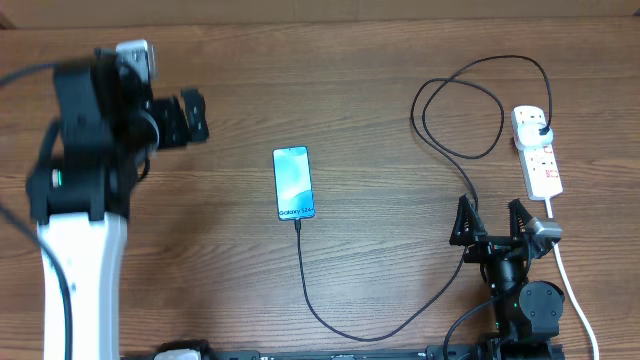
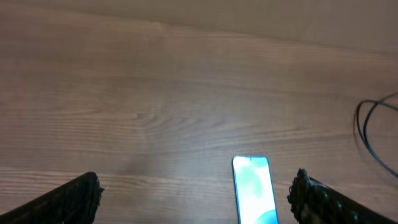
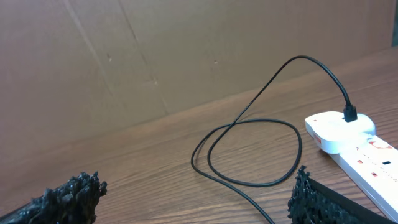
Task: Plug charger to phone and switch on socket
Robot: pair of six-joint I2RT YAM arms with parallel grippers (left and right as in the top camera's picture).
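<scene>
Phone: the phone (image 1: 293, 183) lies flat and screen up in the middle of the desk (image 1: 380, 80), between the two arms. Its "Galaxy S24" end is turned toward the robot, so that end meets the cable.
Charger: the charger (image 1: 340, 325) leaves the phone's near end and sweeps along the near side of the desk. It then passes beneath the right arm, loops once, and ends in a black plug seated in a white adapter on the socket (image 1: 540, 160). The slack lets the phone lie unstrained.
Socket: it sits at the right side of the desk, just beside the right arm and, I judge, within that arm's reach. Its white cord (image 1: 572, 285) trails toward the robot.
Left end effector (image 1: 197, 117): jaws wide and holding nothing, well apart from the phone, its camera catching only the phone's far end.
Right end effector (image 1: 491, 210): jaws wide and empty, aimed at the cable loop and socket, with the cable running below.
Step in hand: the tip looks seated in the phone, so I judge that the switch is what is left to do.
Hidden: the left wrist view cuts off the phone's near end, and the right wrist view cuts off most of the socket.
Hard to make out: whether the tip is fully home, whether the red-marked switches are on or off, and whether the cable touches the right fingers.
</scene>
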